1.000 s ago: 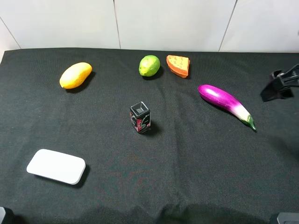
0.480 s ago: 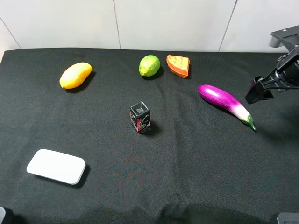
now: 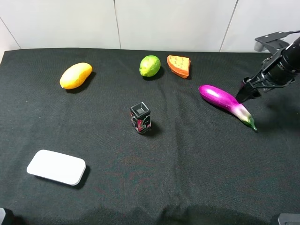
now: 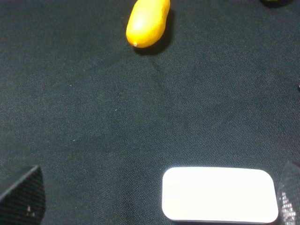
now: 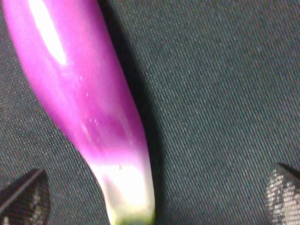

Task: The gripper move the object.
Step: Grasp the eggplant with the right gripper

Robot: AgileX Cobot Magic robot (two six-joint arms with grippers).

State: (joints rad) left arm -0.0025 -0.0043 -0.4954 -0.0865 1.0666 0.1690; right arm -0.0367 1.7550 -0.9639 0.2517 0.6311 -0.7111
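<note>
**Black-Cloth Counter Sets the Stage as Right Arm Lines Up on the Eggplant**

Dark fabric covers the counter (image 3: 187,178) before a white tiled wall. The eggplant (image 3: 225,101) lies flat near the right edge, its green stem aimed at the front right corner. The right gripper (image 3: 244,92) hangs at its tapered end. Its fingers (image 5: 23,197) are spread wide in the wrist view, with the whitening neck between them and nothing clamped. They do not touch the cloth.

The left gripper (image 4: 154,197) waits with its fingers apart facing a white pad (image 3: 56,167) near the front left corner. A mango (image 3: 75,75), a lime (image 3: 149,65) and an orange wedge (image 3: 179,65) line the back edge, and a small black box (image 3: 140,118) stands mid-counter.

A clean pick probably means sliding along to the thicker purple body and centring the fruit between the fingers. The arm would then need to sink low before closing across the narrow width, because the neck is slim and glossy and may squirt free.
</note>
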